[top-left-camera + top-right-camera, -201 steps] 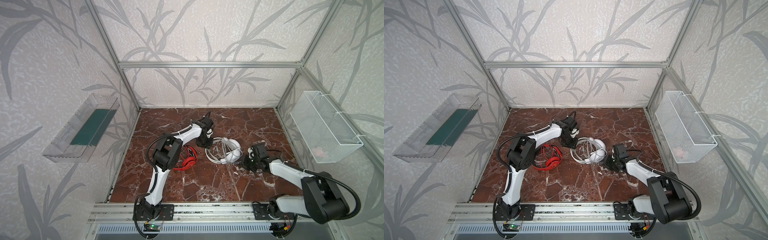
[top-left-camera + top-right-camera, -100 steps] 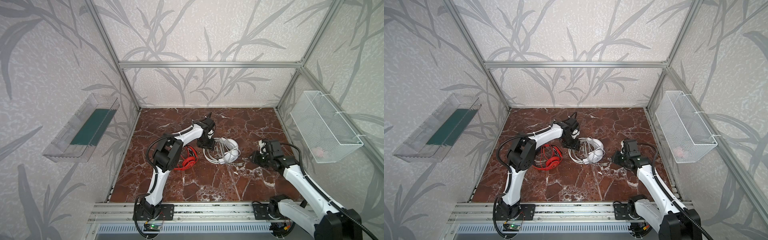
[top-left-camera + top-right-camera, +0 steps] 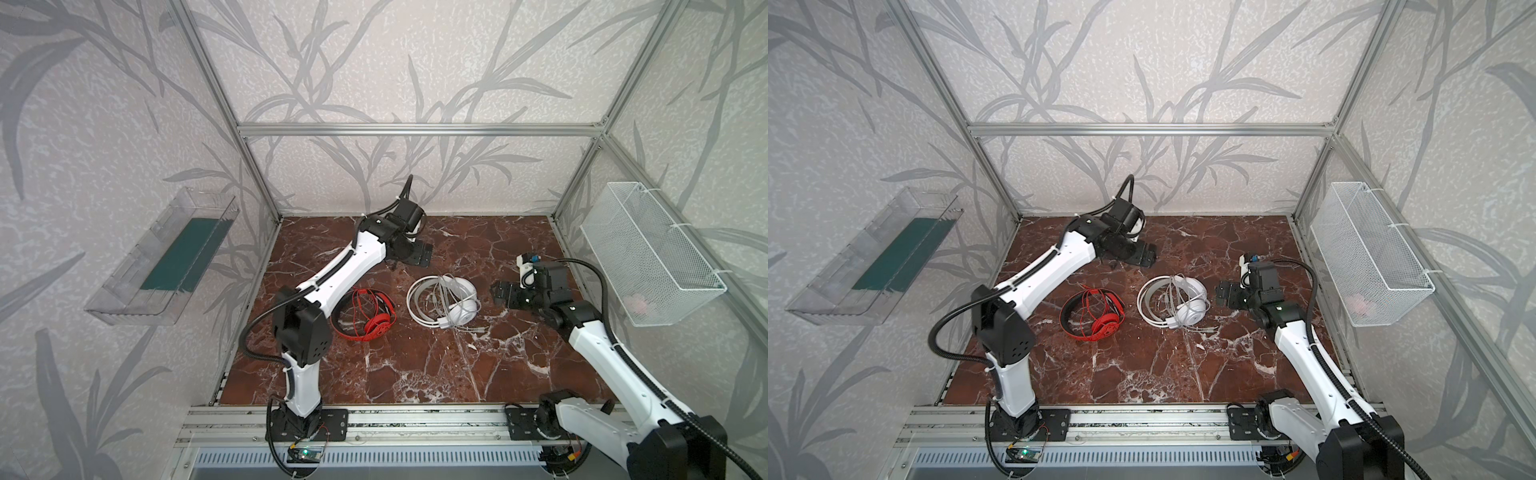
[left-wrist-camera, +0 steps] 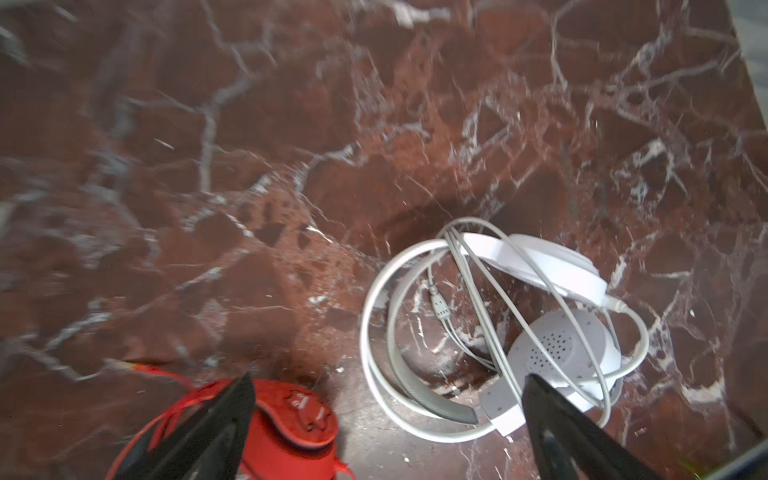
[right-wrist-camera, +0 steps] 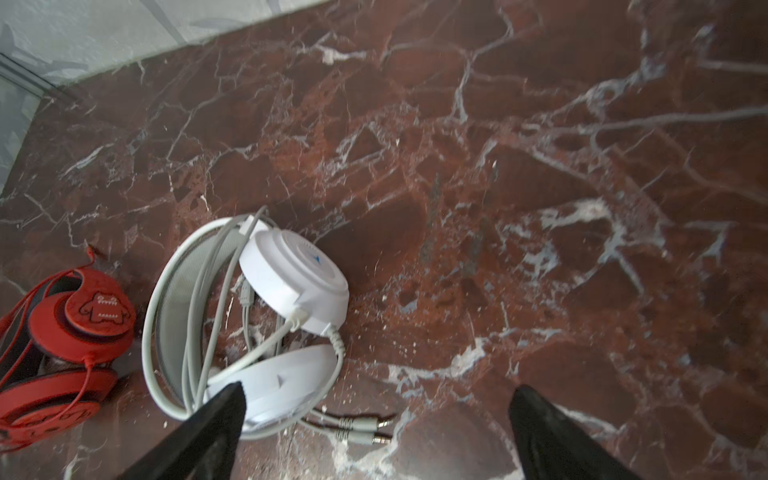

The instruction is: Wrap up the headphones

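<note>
Headphones, two pairs, side by side at the middle of the surface point(image 3: 415, 374).
1. White pair point(image 3: 444, 301): the larger; grey-white cable looped over its band.
2. Red pair point(image 3: 365, 313): beside it, toward the left arm; thin cable wound round.
3. Left pincer point(image 3: 417, 253), right pincer point(image 3: 505, 293): both spread wide, empty, clear of both pairs.
4. Plugs point(image 5: 374, 430): white pair's, lying loose.

Status: wrapping looks nearly done; next move likely draws the arms back toward their own sides.
</note>
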Robot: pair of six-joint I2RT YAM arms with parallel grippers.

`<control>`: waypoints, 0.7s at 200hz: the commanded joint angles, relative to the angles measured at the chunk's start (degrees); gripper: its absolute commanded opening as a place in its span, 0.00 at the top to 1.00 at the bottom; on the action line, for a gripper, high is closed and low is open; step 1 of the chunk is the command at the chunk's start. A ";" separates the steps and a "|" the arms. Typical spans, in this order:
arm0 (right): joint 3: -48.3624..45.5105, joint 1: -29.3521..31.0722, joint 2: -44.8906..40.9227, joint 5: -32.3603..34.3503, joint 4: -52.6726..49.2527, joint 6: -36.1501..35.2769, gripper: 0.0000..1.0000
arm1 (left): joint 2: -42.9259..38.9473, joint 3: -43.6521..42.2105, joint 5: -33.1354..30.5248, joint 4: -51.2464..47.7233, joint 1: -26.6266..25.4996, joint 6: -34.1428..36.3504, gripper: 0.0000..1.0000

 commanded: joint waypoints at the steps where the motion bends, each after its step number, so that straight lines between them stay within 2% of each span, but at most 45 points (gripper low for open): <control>1: -4.16 -0.31 -1.64 7.10 11.78 -3.83 0.01 | -11.83 -10.29 -17.71 5.98 1.05 2.10 0.01; 18: -9.80 -0.51 -2.79 10.45 21.71 -6.46 0.01 | -22.70 -25.20 -23.50 19.19 4.61 4.03 0.01; 49: -17.90 -2.04 -2.17 15.48 35.60 -10.06 0.01 | -41.08 -52.25 -29.76 39.68 15.21 1.25 0.01; 73: -21.08 -3.16 1.89 16.97 42.48 -9.68 0.01 | -50.26 -72.41 -34.78 61.06 17.84 8.38 0.01; 84: -21.44 -3.43 4.43 15.96 44.67 -9.90 0.01 | -50.80 -79.06 -36.78 69.62 18.29 11.99 0.01; 95: -22.09 -3.43 7.66 14.60 48.64 -11.15 0.01 | -49.84 -82.53 -39.28 73.67 18.95 12.00 0.01; 112: -23.29 -3.43 12.74 13.53 55.14 -12.57 0.01 | -45.66 -84.28 -39.17 74.92 20.97 10.20 0.01; 125: -24.12 -3.52 16.25 13.26 61.71 -13.40 0.01 | -41.58 -84.65 -42.64 76.31 21.82 7.95 0.01; 140: -23.04 -3.51 17.09 11.08 61.91 -17.90 0.01 | -36.51 -87.49 -40.76 86.37 23.28 9.32 0.01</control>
